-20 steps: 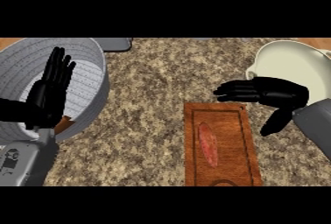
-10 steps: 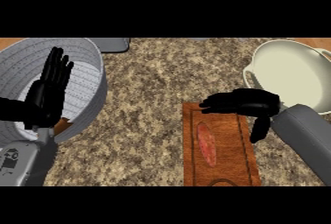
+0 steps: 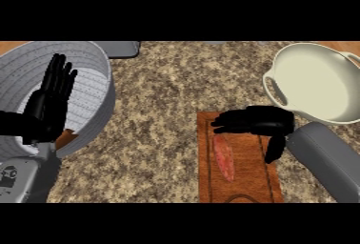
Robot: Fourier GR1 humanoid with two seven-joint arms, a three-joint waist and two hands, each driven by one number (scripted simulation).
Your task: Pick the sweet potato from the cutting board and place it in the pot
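Sweet potato (image 3: 224, 157) on cutting board (image 3: 243, 183); right robot hand (image 3: 259, 121) above (fingers relaxed, holding nothing).

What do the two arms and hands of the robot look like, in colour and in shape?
Both hands are plain black, with slim, segmented fingers and a thumb. The left hand joins a grey forearm at the view's lower left. The right hand joins a smooth, rounded grey forearm shaped like a thick tube. No cables or sleeves show on either arm, but the left forearm has dark markings.
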